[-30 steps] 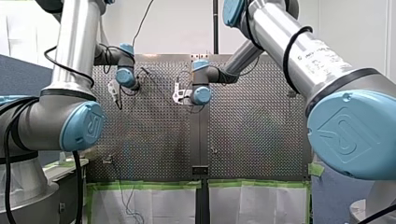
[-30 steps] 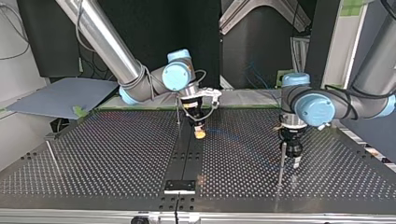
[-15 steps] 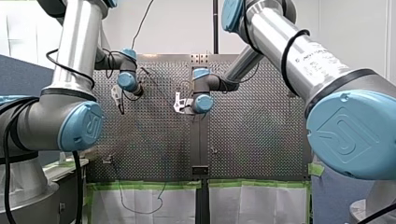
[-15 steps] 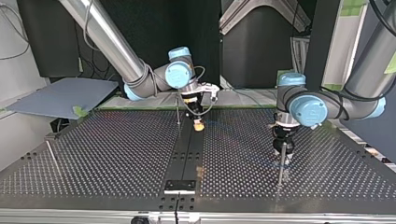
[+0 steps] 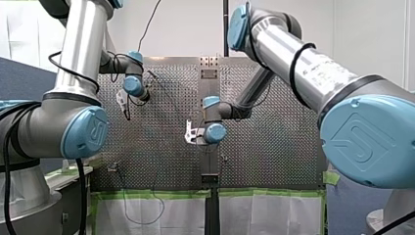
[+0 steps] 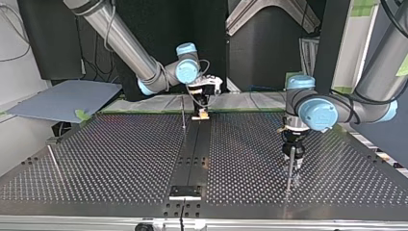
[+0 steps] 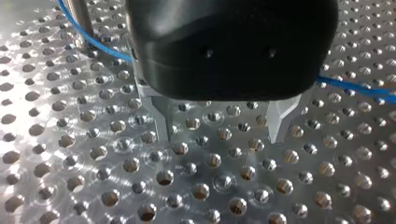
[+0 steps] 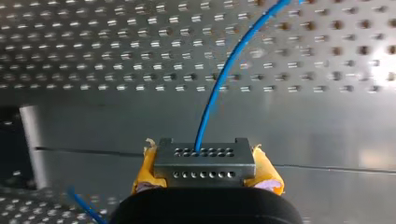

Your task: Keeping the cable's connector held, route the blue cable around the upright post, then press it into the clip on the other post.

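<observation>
1. In the top view a thin rod (image 6: 53,161) stands alone at 9 o'clock on the perforated worktop (image 6: 110,159), near its edge
2. My right arm (image 6: 144,72) comes in from 11 o'clock. Its jaws hang low over the far end of the dark centre strip (image 6: 195,149), at 12 o'clock on the worktop. They are clenched on the grey connector (image 8: 204,163), with yellow pads (image 8: 145,170) on both of its sides
3. A slim post (image 6: 184,113) stands upright at 9 o'clock of those jaws in the top view, close by but apart from them
4. The blue cable (image 8: 217,84) leaves one of the holes in the connector's face. In the right wrist view it curves off toward 1 o'clock over the worktop. Another short stretch of blue shows at 8 o'clock of the connector
5. My left arm (image 6: 346,103) enters the top view from 2 o'clock. Its jaws point down at 3 o'clock of the strip and are released, the metal fingers (image 7: 161,116) spread with only bare worktop between them
6. In the left wrist view the cable passes the foot of a second post (image 7: 77,21), at 10 o'clock of the jaws. It runs on behind the fingers and comes out at 3 o'clock. I cannot tell whether it touches that post
</observation>
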`<state>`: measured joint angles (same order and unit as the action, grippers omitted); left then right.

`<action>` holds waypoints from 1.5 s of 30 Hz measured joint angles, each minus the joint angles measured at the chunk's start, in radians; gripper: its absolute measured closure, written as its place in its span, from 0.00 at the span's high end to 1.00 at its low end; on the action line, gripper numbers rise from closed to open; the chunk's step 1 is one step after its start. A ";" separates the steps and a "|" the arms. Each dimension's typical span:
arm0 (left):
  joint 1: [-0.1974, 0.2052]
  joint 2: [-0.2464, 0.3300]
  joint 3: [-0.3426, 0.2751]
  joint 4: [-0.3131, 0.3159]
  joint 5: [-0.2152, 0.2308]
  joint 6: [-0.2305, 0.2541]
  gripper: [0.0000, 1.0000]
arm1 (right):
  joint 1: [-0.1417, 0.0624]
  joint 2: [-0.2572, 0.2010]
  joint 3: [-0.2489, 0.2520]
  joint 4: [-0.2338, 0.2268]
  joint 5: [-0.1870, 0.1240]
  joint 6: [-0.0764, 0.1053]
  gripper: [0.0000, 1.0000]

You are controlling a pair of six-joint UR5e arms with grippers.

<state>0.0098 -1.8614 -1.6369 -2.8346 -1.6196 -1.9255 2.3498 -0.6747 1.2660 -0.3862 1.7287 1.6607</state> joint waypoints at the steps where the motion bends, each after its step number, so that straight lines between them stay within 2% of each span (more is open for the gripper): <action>1: 0.001 0.000 0.000 0.000 -0.001 0.000 0.99 | 0.000 0.010 0.000 -0.002 0.001 0.000 0.00; 22: 0.002 0.000 0.000 0.000 -0.001 -0.010 0.99 | -0.002 0.170 0.001 -0.066 0.025 0.011 0.00; 29: 0.002 0.000 0.000 -0.002 -0.001 -0.010 0.99 | -0.003 0.209 0.007 -0.086 0.038 0.014 0.00; 35: 0.001 0.000 0.000 -0.002 0.001 -0.010 0.99 | -0.014 0.222 0.028 -0.130 0.041 0.034 0.00; 45: 0.002 0.000 0.000 -0.002 -0.001 -0.010 0.99 | -0.035 0.280 0.032 -0.160 0.045 0.043 0.00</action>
<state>0.0117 -1.8614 -1.6368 -2.8365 -1.6204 -1.9358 2.3152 -0.3945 1.2985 -0.5459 1.7734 1.7035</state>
